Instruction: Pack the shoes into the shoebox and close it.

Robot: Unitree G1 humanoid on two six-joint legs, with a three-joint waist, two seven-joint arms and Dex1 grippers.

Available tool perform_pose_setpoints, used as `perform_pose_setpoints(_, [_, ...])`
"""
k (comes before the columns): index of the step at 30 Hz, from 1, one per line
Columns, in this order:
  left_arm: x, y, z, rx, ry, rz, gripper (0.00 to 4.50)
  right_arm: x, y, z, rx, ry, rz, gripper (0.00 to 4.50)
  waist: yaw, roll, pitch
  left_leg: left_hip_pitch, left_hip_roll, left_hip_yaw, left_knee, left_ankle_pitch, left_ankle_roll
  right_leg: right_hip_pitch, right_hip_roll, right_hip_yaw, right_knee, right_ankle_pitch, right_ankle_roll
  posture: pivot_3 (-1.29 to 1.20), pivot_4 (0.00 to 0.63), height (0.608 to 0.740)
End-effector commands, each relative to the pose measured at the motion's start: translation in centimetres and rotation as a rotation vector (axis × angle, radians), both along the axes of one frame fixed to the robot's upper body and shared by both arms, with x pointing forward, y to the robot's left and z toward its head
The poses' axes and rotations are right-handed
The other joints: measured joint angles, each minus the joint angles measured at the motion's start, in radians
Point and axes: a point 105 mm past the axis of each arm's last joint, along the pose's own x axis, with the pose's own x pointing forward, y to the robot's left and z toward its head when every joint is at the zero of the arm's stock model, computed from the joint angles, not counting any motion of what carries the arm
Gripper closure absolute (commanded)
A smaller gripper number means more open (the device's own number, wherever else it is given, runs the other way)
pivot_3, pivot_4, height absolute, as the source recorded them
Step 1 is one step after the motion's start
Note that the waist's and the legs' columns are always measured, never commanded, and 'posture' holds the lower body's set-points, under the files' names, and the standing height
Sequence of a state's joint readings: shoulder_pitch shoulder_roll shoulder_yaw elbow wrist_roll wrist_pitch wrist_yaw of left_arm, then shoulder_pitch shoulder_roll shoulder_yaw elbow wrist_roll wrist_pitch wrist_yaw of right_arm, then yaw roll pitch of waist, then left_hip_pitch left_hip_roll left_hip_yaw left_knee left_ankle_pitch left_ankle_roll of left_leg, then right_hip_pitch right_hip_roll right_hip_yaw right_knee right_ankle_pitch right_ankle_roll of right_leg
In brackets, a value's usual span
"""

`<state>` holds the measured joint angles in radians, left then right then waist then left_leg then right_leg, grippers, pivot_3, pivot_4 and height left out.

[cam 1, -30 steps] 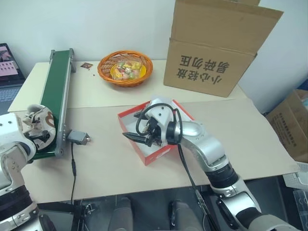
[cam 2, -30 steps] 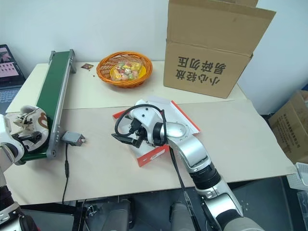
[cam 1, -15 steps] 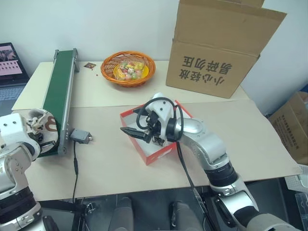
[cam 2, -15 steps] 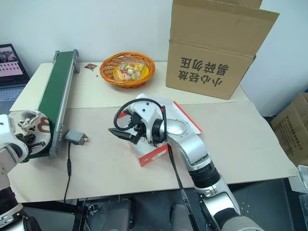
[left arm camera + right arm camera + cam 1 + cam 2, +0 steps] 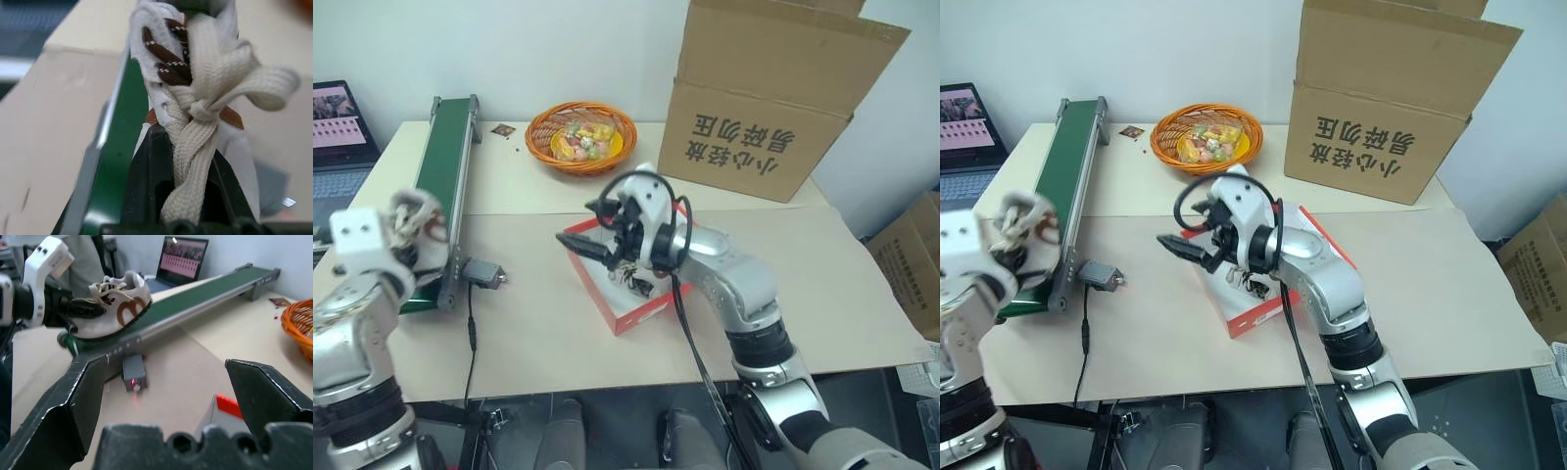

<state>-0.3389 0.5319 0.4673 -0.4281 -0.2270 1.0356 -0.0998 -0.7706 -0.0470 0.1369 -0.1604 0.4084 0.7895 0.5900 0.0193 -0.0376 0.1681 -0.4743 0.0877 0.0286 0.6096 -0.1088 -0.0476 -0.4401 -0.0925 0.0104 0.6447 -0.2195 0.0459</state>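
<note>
My left gripper (image 5: pixel 403 233) is shut on an off-white lace-up shoe (image 5: pixel 416 217) and holds it in the air above the near end of the green belt. In the left wrist view the shoe's laces (image 5: pixel 195 122) are pinched between the black fingers (image 5: pixel 149 181). The red shoebox (image 5: pixel 631 315), white inside, lies open at the table's middle. My right gripper (image 5: pixel 588 226) hovers open over its left edge, pointing towards the shoe (image 5: pixel 115 303). Something pale with dark laces (image 5: pixel 632 279) shows inside the box, mostly hidden by my right arm.
A green conveyor belt (image 5: pixel 448 162) runs along the left side, with a small grey box (image 5: pixel 481 272) and cable at its near end. An orange basket (image 5: pixel 582 137) and a big brown carton (image 5: pixel 773 108) stand at the back. A laptop (image 5: pixel 337 113) sits far left.
My left gripper has shut on the shoe and lifted it off the belt's near end, up and to the right. The right gripper has risen a little above the box, still open.
</note>
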Motion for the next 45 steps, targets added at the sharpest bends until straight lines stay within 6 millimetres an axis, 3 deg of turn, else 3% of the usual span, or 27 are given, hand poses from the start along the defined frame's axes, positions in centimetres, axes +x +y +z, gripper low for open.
perform_pose_setpoints(1, [0.5, -4.6, 4.0, 0.147, -0.202, -0.099, 4.48, 1.6, -0.6, 2.7, 0.16, 0.14, -0.024, 0.0, -0.006, 0.0, 0.0, 0.0, 0.0, 0.0, 0.0, 0.0, 0.0, 0.0, 0.0, 0.0, -0.001, 0.002, 0.003, 0.0, 0.15, 0.709])
perform_pose_setpoints(4, [1.0, -9.3, 3.7, 0.138, -0.241, -0.254, 4.48, 3.4, 0.0, 2.1, 0.226, 0.371, -0.047, 0.0, -0.009, 0.0, 0.0, 0.0, 0.0, 0.0, -0.001, 0.0, 0.001, 0.0, 0.001, 0.0, 0.0, 0.002, 0.004, 0.0, 0.15, 0.709])
perform_pose_setpoints(8, [1.2, -12.8, 2.8, 0.097, -0.245, -0.366, 4.48, 4.6, 0.8, 1.0, 0.263, 0.591, -0.028, 0.0, -0.011, 0.0, 0.0, 0.0, 0.0, 0.0, 0.0, 0.001, 0.002, 0.0, 0.001, 0.0, 0.001, 0.002, 0.004, 0.0, 0.15, 0.709])
perform_pose_setpoints(11, [1.2, -14.5, 2.3, 0.084, -0.247, -0.432, 4.48, 5.1, 0.9, 0.3, 0.269, 0.659, -0.025, 0.0, -0.013, 0.001, 0.0, -0.001, 0.0, 0.0, 0.0, 0.006, 0.01, -0.001, 0.001, 0.001, 0.0, 0.002, 0.004, 0.0, 0.15, 0.709])
perform_pose_setpoints(15, [1.1, -15.6, 3.0, 0.05, -0.293, -0.484, 4.48, 5.4, 0.8, 0.1, 0.286, 0.698, -0.015, 0.0, -0.02, 0.001, 0.0, -0.001, 0.0, 0.0, 0.0, 0.006, 0.01, -0.001, 0.001, 0.001, 0.0, 0.002, 0.004, 0.0, 0.15, 0.709])
perform_pose_setpoints(19, [0.5, -17.0, 3.6, -0.131, -0.32, -0.592, 4.48, 5.6, 0.7, -0.1, 0.322, 0.739, -0.002, 0.0, -0.023, 0.001, 0.0, -0.001, 0.0, -0.001, 0.001, 0.006, 0.01, 0.0, 0.001, 0.0, 0.0, 0.002, 0.004, 0.0, 0.15, 0.709])
perform_pose_setpoints(24, [-0.4, -18.4, 1.2, -0.263, -0.175, -0.732, 4.48, 5.4, 1.2, 0.9, 0.384, 0.769, 0.048, 0.0, -0.032, 0.001, 0.0, -0.001, 0.0, -0.001, 0.001, 0.006, 0.011, 0.0, 0.001, 0.0, 0.0, 0.002, 0.005, 0.0, 0.15, 0.709])
perform_pose_setpoints(28, [-0.9, -19.0, -0.2, -0.256, -0.1, -0.774, 4.48, 5.5, 1.3, 1.8, 0.428, 0.778, 0.06, 0.0, -0.034, 0.001, 0.0, -0.001, 0.0, -0.002, 0.001, 0.006, 0.011, 0.0, 0.002, 0.0, 0.001, 0.002, 0.005, 0.0, 0.15, 0.709])
perform_pose_setpoints(34, [-0.9, -19.2, -0.3, -0.234, -0.093, -0.779, 4.48, 5.8, 1.3, 2.3, 0.435, 0.744, 0.037, 0.0, -0.033, 0.002, 0.001, -0.002, 0.0, -0.002, 0.001, 0.006, 0.011, 0.0, 0.002, 0.0, 0.0, 0.002, 0.005, 0.0, 0.15, 0.709])
perform_pose_setpoints(42, [-0.5, -18.8, -0.1, -0.21, -0.09, -0.767, 4.5, 5.3, 1.6, 3.1, 0.441, 0.708, 0.049, 2.21, -0.033, 0.002, 0.001, -0.002, 0.0, -0.002, 0.001, 0.006, 0.011, 0.0, 0.002, 0.0, 0.0, 0.002, 0.005, 0.0, 0.15, 0.709])
perform_pose_setpoints(45, [-0.6, -18.9, -0.2, -0.206, -0.087, -0.77, 4.5, 5.0, 1.9, 3.2, 0.438, 0.708, 0.064, 2.76, -0.033, 0.002, 0.001, -0.002, 0.0, -0.002, 0.001, 0.006, 0.011, 0.0, 0.002, 0.0, 0.0, 0.002, 0.005, 0.0, 0.15, 0.709])
